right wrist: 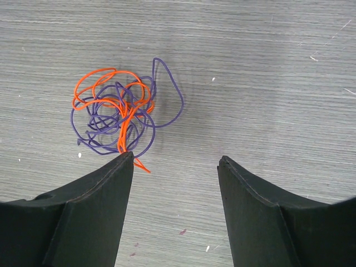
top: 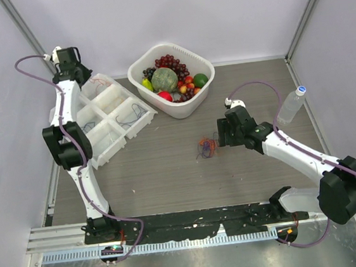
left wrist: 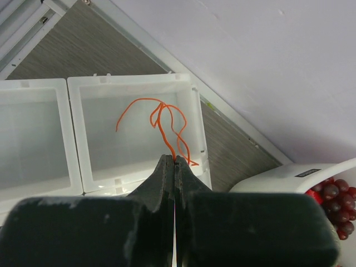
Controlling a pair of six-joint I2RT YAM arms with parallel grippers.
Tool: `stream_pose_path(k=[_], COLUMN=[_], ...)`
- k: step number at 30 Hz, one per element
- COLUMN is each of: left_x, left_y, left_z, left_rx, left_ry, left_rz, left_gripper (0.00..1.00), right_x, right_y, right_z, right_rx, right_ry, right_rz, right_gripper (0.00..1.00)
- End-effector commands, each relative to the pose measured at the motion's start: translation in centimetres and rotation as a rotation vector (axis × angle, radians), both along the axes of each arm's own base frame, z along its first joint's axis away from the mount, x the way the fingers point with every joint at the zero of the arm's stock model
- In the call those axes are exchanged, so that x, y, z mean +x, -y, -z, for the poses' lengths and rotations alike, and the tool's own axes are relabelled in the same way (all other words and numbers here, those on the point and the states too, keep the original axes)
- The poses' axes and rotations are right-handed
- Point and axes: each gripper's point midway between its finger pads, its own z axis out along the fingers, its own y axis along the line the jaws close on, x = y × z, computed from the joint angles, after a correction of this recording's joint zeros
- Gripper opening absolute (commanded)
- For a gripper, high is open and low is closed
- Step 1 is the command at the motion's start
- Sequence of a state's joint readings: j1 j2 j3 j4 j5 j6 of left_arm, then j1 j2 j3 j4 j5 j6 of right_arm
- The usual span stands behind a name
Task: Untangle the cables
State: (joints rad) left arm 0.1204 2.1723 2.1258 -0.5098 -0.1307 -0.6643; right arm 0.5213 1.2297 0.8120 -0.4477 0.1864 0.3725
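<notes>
1. Right gripper (right wrist: 175, 158), fingers apart; the tangle of orange and purple cables (right wrist: 114, 114) lies on the table (right wrist: 267, 83) just ahead, by its left finger.
2. Far off, left gripper (left wrist: 175, 161) pinches one orange wire (left wrist: 164, 119) above a tray (left wrist: 75, 133) compartment.

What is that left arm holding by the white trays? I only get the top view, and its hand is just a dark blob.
Observer: The left gripper is shut on a thin orange wire, with one tray compartment behind it.
Operator: And the small heap by the right arm?
Observer: A tangle of purple and orange wires, lying on the table.
Operator: Gripped?
Observer: No; the right gripper is open, the tangle just ahead of one fingertip.
</notes>
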Motion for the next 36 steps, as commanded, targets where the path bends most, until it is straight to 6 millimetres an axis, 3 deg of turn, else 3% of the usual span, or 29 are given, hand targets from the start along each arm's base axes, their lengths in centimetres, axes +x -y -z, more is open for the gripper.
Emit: stream_pose_path(k=[1,6,7,10,14,16,19,21,26,29,32,36], left_x=[0.0,-0.3,-0.4,-1.6,-4.3,-5.8,-9.3,-12.4,-22.0,-28.0,-31.4,-33.2], left_y=[-1.2,-1.7,-1.7,-1.9,-1.1,0.5,3.9,7.4,20.2,25.5,28.7,31.8], left_z=[-2.1,-1.4,-1.5,-1.7,-1.2,-0.7,0.3,-0.4,0.6,2.5,3.3,5.1], left_rx=[0.054,0.069,0.07,0.079,0.039,0.003,-0.022,-0.029,-0.104,-0.136,-0.167,-0.221], left_ry=[0.045,0.007,0.002,-0.03,-0.092,-0.122,-0.185,-0.189,-0.183,-0.207,-0.203,-0.242], left_rz=[-0.008,-0.015,-0.012,-0.028,-0.03,0.02,0.126,0.229,0.672,0.882,1.006,1.134], left_gripper=[0.0,0.0,0.05,0.41,0.51,0.51,0.49,0.48,0.5,0.51,0.51,0.53], right_x=[1.2,1.2,1.2,1.3,1.4,1.6,1.8,2.0,2.4,2.4,2.7,1.9], right_y=[-0.4,-0.8,-0.9,-1.3,-1.6,-1.9,-2.3,-2.4,-0.6,-1.1,-3.3,-7.3], right_z=[-1.8,-1.5,-1.4,-1.0,-0.8,-0.4,0.2,1.0,2.7,3.4,3.6,4.6], right_rx=[0.03,0.054,0.058,0.077,0.09,0.091,0.095,0.092,0.059,0.055,0.112,0.177], right_ry=[0.04,0.019,0.016,-0.007,-0.02,-0.031,-0.053,-0.077,-0.108,-0.111,-0.108,-0.135], right_rz=[0.031,0.046,0.049,0.054,0.064,0.064,0.057,0.052,0.107,0.045,-0.041,-0.15], right_gripper=[0.68,0.68,0.68,0.68,0.68,0.68,0.68,0.68,0.67,0.65,0.62,0.61])
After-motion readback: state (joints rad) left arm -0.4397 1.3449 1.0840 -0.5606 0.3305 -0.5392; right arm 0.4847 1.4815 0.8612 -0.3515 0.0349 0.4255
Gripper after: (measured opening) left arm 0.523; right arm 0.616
